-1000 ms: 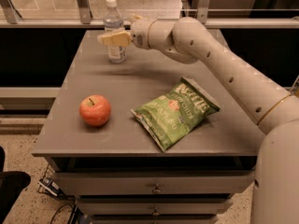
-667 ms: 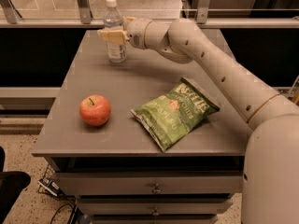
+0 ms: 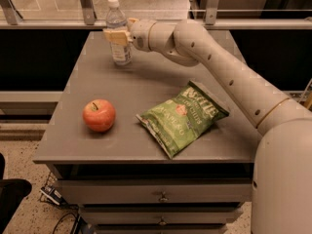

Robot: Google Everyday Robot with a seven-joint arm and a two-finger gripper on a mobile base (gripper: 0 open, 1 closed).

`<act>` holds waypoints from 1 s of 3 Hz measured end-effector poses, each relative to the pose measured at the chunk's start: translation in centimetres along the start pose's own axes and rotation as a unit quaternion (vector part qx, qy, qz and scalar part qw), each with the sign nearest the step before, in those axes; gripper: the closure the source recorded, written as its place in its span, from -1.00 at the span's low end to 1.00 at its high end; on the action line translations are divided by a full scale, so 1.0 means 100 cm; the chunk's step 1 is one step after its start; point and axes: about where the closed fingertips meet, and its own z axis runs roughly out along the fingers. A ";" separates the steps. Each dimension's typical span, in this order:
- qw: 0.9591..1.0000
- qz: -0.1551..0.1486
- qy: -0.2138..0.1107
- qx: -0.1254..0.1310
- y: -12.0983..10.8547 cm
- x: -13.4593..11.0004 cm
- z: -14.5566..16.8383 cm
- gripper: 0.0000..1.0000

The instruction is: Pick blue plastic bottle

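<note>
The blue plastic bottle (image 3: 118, 38) is clear with a white cap and a pale label. It stands upright at the far left of the grey table (image 3: 146, 87). My gripper (image 3: 119, 33) reaches in from the right and sits at the bottle's middle, around its label, partly covering it. The bottle's base rests on the table top.
A red apple (image 3: 99, 115) lies at the front left of the table. A green chip bag (image 3: 181, 117) lies front right, under my arm's reach. A metal railing (image 3: 87, 6) runs behind the table. Drawers (image 3: 161, 197) are below the front edge.
My gripper has shifted slightly left along the bottle. The bottle, apple and chip bag have stayed in place.
</note>
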 end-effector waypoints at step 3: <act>0.999 -0.003 -0.013 -0.037 0.020 -0.028 0.001 1.00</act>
